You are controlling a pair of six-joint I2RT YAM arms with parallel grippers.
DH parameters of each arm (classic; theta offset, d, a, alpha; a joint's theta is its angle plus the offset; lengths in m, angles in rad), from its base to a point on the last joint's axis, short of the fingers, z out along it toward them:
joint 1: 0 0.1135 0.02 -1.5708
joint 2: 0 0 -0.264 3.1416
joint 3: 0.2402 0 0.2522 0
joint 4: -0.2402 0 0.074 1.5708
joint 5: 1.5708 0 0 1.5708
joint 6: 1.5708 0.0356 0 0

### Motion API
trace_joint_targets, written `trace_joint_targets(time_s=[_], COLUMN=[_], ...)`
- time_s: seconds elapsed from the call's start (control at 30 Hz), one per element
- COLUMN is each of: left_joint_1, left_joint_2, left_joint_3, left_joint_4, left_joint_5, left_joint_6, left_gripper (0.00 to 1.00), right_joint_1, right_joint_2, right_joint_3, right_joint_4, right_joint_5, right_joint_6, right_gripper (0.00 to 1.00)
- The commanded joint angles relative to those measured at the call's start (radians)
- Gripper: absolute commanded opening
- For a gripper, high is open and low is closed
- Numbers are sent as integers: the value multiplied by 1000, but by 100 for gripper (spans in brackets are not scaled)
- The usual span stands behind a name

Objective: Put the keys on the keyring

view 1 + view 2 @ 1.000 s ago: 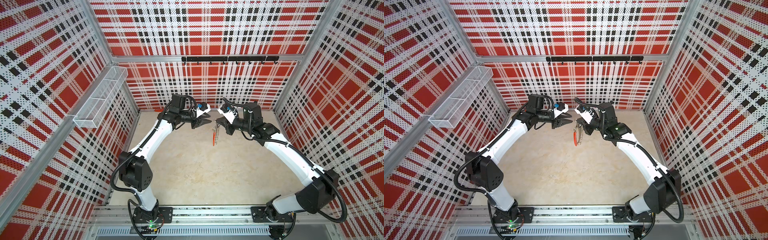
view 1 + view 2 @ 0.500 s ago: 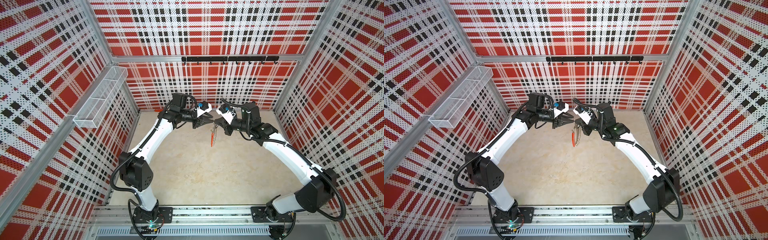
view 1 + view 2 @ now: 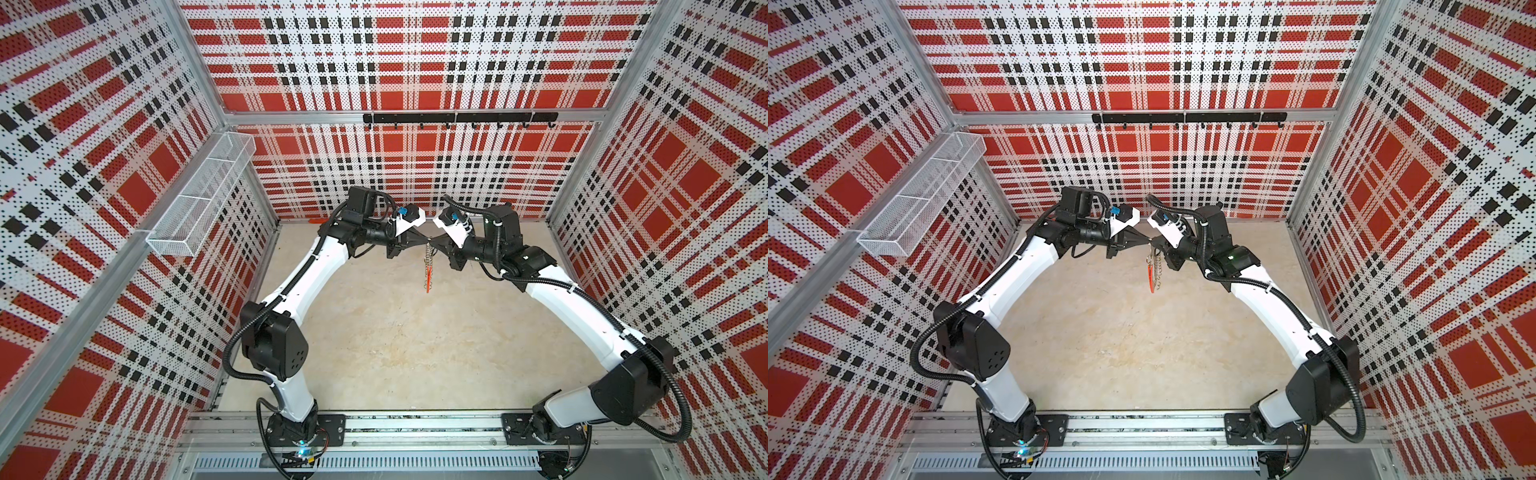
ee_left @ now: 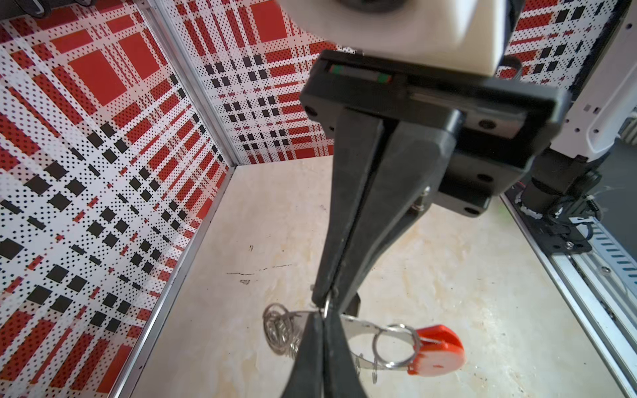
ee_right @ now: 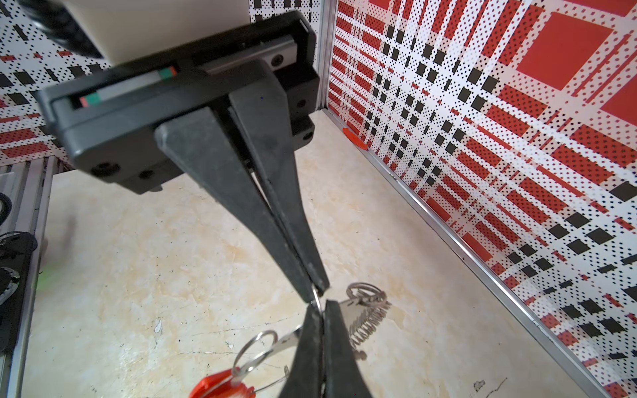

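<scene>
Right, both claws met tip to tip in mid-air over the back part of the table. The left gripper had its jaws pinched tight on the thin wire of the keyring. The right gripper was clamped just as tight on the same wire from the opposite side, tips nearly touching the left's.

Both top views gave the hoop edge-on only: a thin strand hanging straight down from the meeting point, red-orange segment low on it. The pinch itself was too small to read there.

The left wrist view resolved it. The wire ran out between the left fingertips, and the hoop spread to both sides of the tips. A bunch of split rings sat on one side, the red-orange segment on the other.

The right wrist view showed the same pinch from the other side, plus more split rings packed in a row along the hoop. It also caught a lone red-orange strip at the foot of the wall, well apart from the keyring.

Further out, a black hook rail sat on the back wall and a wire basket on the left wall.
</scene>
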Motion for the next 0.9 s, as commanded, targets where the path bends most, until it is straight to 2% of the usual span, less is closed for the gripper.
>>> trace_joint_targets(time_s=[0.0,0.03,0.07,0.1,0.13,0.2,0.27,0.4,0.5,0.57,0.67,0.87], left_joint_1=[-12,-12,-11,-12,-11,-4,4,13,20,23,29,42], left_joint_2=[15,14,14,12,11,11,9,-5,-32,-54,-100,-174], left_joint_3=[21,16,15,12,10,5,-1,-21,-67,-106,-196,-368], left_joint_4=[-10,-10,-10,-10,-9,-3,11,63,188,275,484,878], left_joint_5=[35,38,38,33,26,22,21,43,62,77,77,96], left_joint_6=[16,17,19,21,20,13,-6,-50,-155,-214,-390,-658], left_gripper=[0,0,0,0,0,0,0,0,0,0,0,0], right_joint_1=[15,16,15,15,13,-11,-64,-192,-223,-223,-224,-222], right_joint_2=[-22,-29,-35,-46,-60,-90,-123,-152,-136,-119,-92,-38], right_joint_3=[7,-2,-8,-15,-26,-51,-93,-213,-276,-311,-340,-367], right_joint_4=[55,65,80,98,116,155,211,473,660,772,905,1074], right_joint_5=[-39,-33,-26,-6,21,33,-31,-308,-423,-457,-499,-490], right_joint_6=[-8,4,19,41,74,140,236,544,728,803,921,1068], right_gripper=[0,0,13,33,46,56,57,57,55,54,50,43])
